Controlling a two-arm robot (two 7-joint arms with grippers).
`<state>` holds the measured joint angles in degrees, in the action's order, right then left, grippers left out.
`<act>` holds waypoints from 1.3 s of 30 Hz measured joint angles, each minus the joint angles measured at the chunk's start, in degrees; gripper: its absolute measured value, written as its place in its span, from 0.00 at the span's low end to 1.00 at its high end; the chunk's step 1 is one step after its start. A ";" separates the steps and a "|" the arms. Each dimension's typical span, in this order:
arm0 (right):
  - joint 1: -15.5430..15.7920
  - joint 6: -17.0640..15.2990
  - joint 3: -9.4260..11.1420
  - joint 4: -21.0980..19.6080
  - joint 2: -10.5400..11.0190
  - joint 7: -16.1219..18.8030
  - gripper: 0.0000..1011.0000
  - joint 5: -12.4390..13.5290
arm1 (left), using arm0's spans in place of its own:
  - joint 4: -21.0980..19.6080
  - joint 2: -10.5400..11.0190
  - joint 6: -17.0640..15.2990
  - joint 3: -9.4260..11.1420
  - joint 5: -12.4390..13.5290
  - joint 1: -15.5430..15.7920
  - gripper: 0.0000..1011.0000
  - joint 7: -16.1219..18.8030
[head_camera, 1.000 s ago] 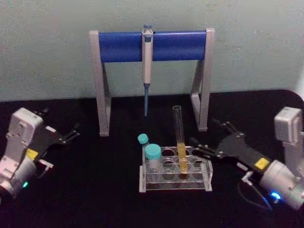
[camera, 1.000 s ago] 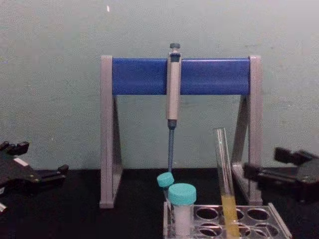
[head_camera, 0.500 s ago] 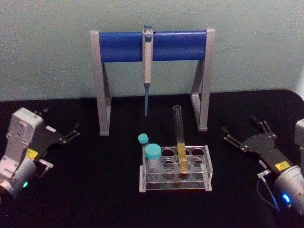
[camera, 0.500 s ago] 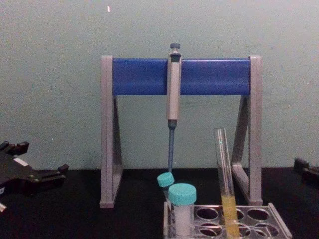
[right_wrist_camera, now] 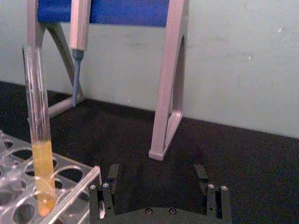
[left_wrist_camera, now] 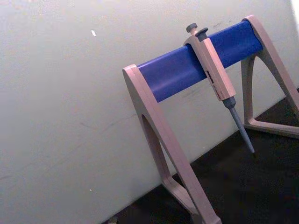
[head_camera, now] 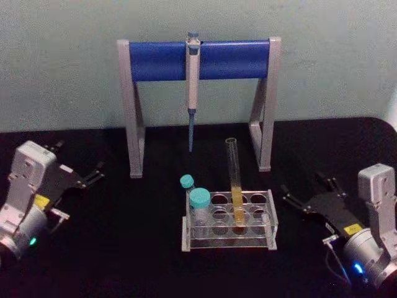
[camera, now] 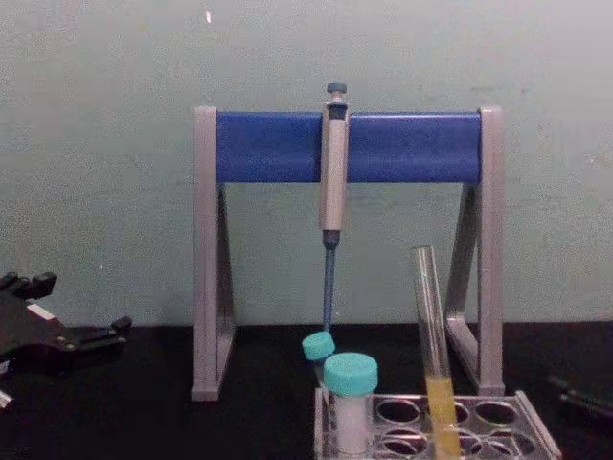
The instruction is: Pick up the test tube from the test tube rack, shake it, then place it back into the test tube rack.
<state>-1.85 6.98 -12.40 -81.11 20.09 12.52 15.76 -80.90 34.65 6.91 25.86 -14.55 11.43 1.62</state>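
The test tube [head_camera: 234, 179] stands in the test tube rack [head_camera: 228, 241], leaning slightly, with yellow liquid in its lower part; the chest view shows the test tube [camera: 433, 347] in the rack [camera: 532, 424] as well. My right gripper [head_camera: 307, 189] hovers open to the right of the rack, apart from it, nothing between its fingers. In the right wrist view the right gripper [right_wrist_camera: 156, 175] points past the rack's corner [right_wrist_camera: 74, 189], with the tube [right_wrist_camera: 38, 126] off to one side. My left gripper [head_camera: 80, 162] stays open at the far left, also seen in the chest view [camera: 77, 307].
A tall grey-legged stand with a blue crossbar [head_camera: 198, 60] stands behind the rack, with a grey-blue pipette [head_camera: 192, 87] hanging from it. Two teal-capped vials [head_camera: 200, 205] sit in the rack's left end. The black tabletop [head_camera: 142, 248] lies open to the rack's left.
My right gripper has pulled away from the tube to the right and sunk lower, still open. The tube stays in the rack. The left arm has not moved.
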 joint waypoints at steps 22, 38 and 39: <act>-0.04 -0.10 -0.03 0.04 0.00 0.17 0.99 -0.11 | 0.00 0.00 0.00 0.00 0.00 0.00 1.00 0.00; -0.01 -0.04 -0.03 -0.06 0.08 0.17 0.99 0.03 | 0.00 0.00 0.00 0.00 0.00 0.00 1.00 0.00; -0.01 -0.03 -0.03 -0.06 0.07 0.17 0.99 0.03 | 0.00 0.00 0.00 0.00 0.00 0.00 1.00 0.00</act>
<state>-1.86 6.95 -12.43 -81.17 20.17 12.69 15.80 -80.90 34.65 6.91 25.86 -14.55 11.43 1.62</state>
